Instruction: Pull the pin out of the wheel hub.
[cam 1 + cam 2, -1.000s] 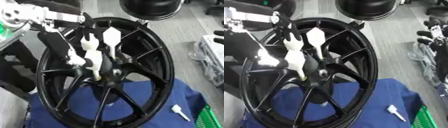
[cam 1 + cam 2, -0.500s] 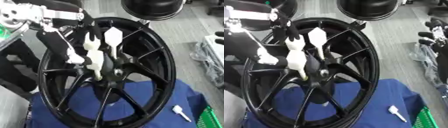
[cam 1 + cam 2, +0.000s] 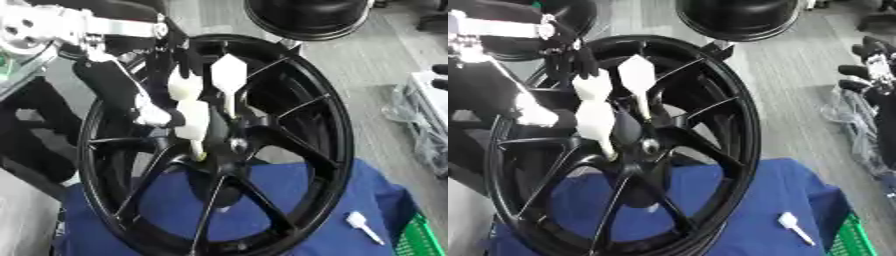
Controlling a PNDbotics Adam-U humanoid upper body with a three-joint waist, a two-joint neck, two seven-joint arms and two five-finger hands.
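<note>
Left eye view. A black multi-spoke alloy wheel hub [image 3: 289, 145] is laid flat over a blue cloth [image 3: 289, 210] spread over the surface. The robot's left hand [image 3: 188, 107], black to the fingertips, is brought in from the upper left on a silver-jointed arm [image 3: 52, 27] and is placed at the hub's centre. Two white pin-like pieces are seen there: one with a flat diamond-shaped head [image 3: 228, 75] standing upright, and a stubbier white cylinder [image 3: 192, 122] just beside it, pointing down toward the centre bore. The fingers are seen at the stubbier of these pieces (which of them counts as the pin cannot be told). A small white pin with a broad head [image 3: 363, 226] is laid loose on the cloth near the lower right, well apart from the hub.

Right eye view. A green crate corner [image 3: 852, 239] is shown at the lower right edge. A second black tyre-like round object [image 3: 741, 17] is raised above the grey floor beyond the hub.
</note>
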